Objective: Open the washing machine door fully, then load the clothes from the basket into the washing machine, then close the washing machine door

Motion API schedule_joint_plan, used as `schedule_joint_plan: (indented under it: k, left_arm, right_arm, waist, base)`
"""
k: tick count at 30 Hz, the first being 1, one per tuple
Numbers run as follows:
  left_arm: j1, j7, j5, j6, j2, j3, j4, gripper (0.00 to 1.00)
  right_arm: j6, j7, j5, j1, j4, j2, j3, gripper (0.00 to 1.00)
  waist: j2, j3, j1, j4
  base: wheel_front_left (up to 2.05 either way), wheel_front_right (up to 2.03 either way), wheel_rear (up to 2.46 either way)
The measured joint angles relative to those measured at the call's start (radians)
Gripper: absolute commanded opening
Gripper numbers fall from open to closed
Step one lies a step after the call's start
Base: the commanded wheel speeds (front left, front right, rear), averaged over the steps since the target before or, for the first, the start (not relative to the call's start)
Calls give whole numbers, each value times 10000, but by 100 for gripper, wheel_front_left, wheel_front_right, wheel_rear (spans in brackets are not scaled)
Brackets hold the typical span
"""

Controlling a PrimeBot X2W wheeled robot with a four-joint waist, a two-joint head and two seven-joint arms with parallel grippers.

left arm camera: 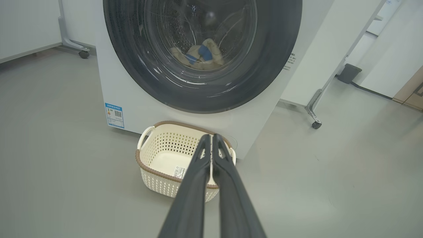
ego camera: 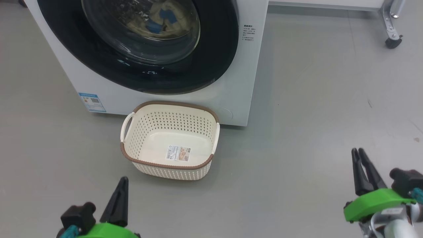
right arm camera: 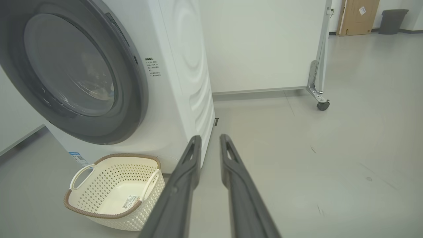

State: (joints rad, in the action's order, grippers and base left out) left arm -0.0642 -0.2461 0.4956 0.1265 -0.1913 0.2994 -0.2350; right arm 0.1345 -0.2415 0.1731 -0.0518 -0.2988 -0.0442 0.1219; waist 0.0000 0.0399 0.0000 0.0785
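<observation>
Door: the washing machine door [ego camera: 211, 66] sits flush against the front of the washing machine [ego camera: 251, 82], and from here it looks shut. I cannot tell whether the latch has caught.
Clothes: the clothes [left arm camera: 201, 54] lie low in the drum behind the glass, cream with blue patches.
Basket: the basket [ego camera: 172, 103] stands on the floor touching the foot of the machine, right below the door, with only its label sticker [ego camera: 178, 153] inside.
Left gripper: the left gripper [left arm camera: 210, 135] hangs low and well back from the basket, its fingers pressed together, holding nothing.
Right gripper: the right gripper [right arm camera: 210, 137] is off to the side over bare floor, with a narrow gap between its fingers, holding nothing.
Stage: to my eye the loading is done and the closing is done or nearly so.
Risk, latch: if the door only rests on the seal, it could swing out again once nobody is pushing on it.
Risk, basket: it is light and sits close in front of the robot, so rolling forward or a low arm sweep could knock it along the floor.
</observation>
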Motion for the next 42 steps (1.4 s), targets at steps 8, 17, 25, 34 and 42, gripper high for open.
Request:
schedule_joint_plan:
  k: [8, 17, 25, 34, 42]
  left_arm:
    - [457, 102, 426, -2, 150, 29, -380, 0]
    - [446, 351, 1277, -6, 203, -157, -378, 0]
    - [441, 545, 2119, -6, 263, -405, -380, 0]
    - [435, 796, 2930, -4, 324, -679, -380, 0]
    - [432, 984, 3676, -4, 405, -861, -382, 0]
  right_arm:
    - [0, 136, 504, 444, -453, 81, 0, 0]
    - [0, 410, 1547, 439, -416, 81, -2, 0]
    - [0, 660, 2558, 438, -360, 81, -2, 0]
    - [0, 892, 3591, 430, -311, 81, 0, 0]
    - [0, 1114, 4500, 377, -297, 81, 4, 0]
  waist:
    - [0, -16, 0, -35]
    - [0, -45, 0, -93]
    - [0, -73, 0, -149]
    - [0, -101, 1, -205]
    - [0, -126, 1, -255]
  base:
    - [0, 0, 0]
    - [0, 0, 0]
    - [0, 0, 0]
    - [0, 0, 0]
    - [0, 0, 0]
